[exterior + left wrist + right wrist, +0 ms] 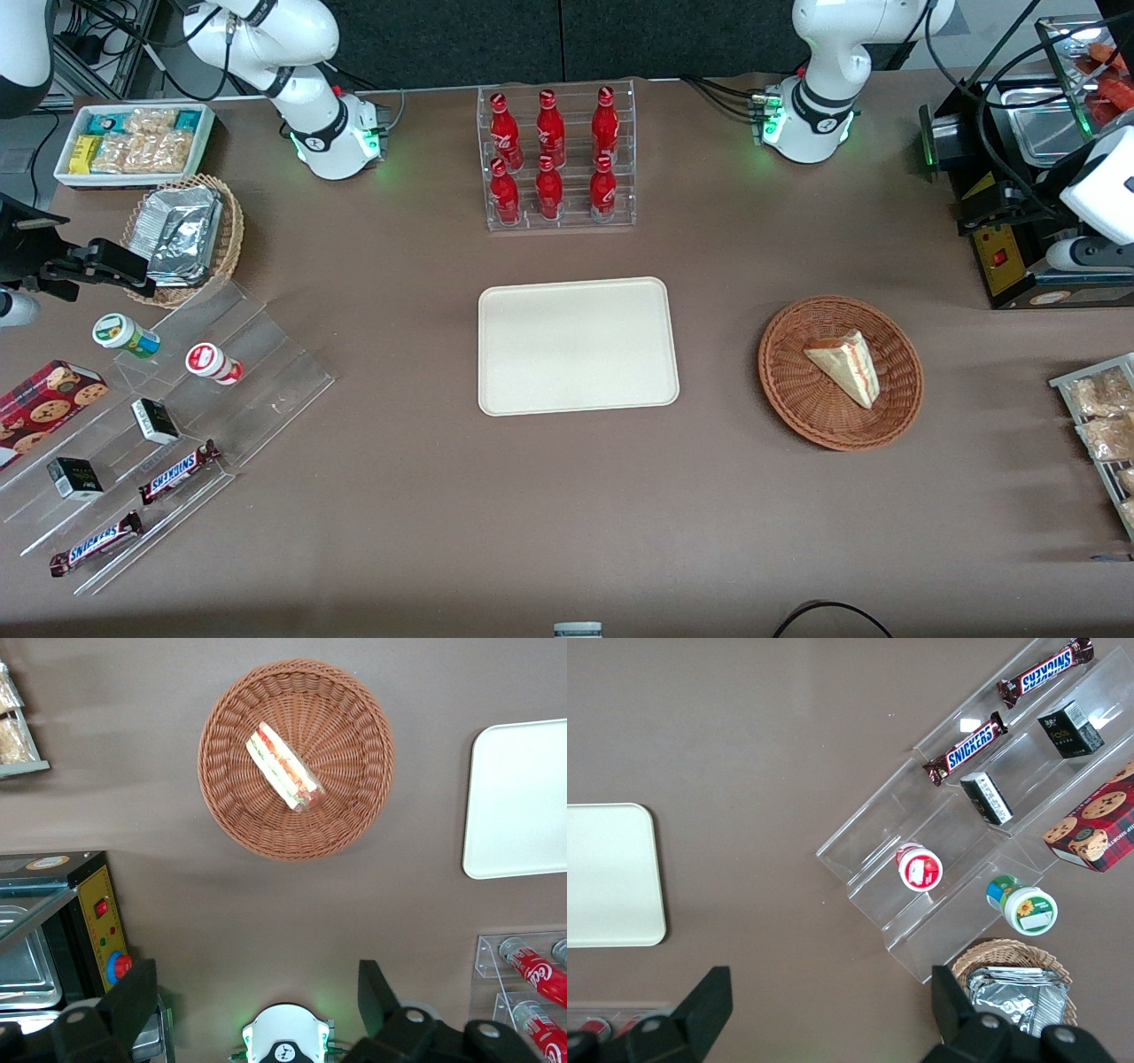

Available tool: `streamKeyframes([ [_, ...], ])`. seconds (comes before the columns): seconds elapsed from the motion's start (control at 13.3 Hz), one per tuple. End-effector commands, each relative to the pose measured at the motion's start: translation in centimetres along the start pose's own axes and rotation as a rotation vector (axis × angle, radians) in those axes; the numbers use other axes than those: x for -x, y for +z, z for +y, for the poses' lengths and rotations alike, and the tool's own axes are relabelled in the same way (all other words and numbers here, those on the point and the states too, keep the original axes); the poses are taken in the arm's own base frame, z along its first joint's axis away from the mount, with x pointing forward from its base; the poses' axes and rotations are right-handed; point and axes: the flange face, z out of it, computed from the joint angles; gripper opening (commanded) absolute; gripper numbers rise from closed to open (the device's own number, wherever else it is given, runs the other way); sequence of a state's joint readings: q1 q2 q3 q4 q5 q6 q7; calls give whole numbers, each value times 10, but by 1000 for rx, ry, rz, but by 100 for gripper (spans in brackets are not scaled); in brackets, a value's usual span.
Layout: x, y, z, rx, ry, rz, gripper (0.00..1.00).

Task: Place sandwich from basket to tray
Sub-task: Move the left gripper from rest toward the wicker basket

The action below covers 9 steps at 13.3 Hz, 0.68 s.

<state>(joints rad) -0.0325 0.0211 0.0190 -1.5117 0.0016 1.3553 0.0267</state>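
Note:
The sandwich (846, 365), a pale bread wedge with red and green filling, lies in the round reddish-brown basket (780, 372) toward the working arm's end of the table. The wrist view shows the sandwich (283, 767) in the basket (239, 815) from high above. The cream tray (576, 346) lies flat and bare at the table's middle, beside the basket; part of it shows in the wrist view (518, 797). My left gripper (255, 997) is open and empty, high above the table, farther from the front camera than the basket. Its white hand (1099, 195) hangs over the black appliance.
A rack of red cola bottles (556, 159) stands farther back than the tray. A black appliance (1019, 177) and a snack rack (1103, 425) flank the basket at the working arm's end. Acrylic steps with snacks (177, 399), a tan foil-packet basket (182, 235) and a white bin (133, 142) sit at the parked arm's end.

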Motion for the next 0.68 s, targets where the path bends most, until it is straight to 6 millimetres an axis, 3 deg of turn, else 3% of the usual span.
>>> streamKeyframes([
  [0.0,1,-6,-6,-12,-6,1,100],
  [0.15,-9,9,-5,-13,-8,-18,100],
  [0.38,-38,58,-14,-68,-39,-78,100],
  [0.6,-50,109,-13,-79,-159,-14,100],
])
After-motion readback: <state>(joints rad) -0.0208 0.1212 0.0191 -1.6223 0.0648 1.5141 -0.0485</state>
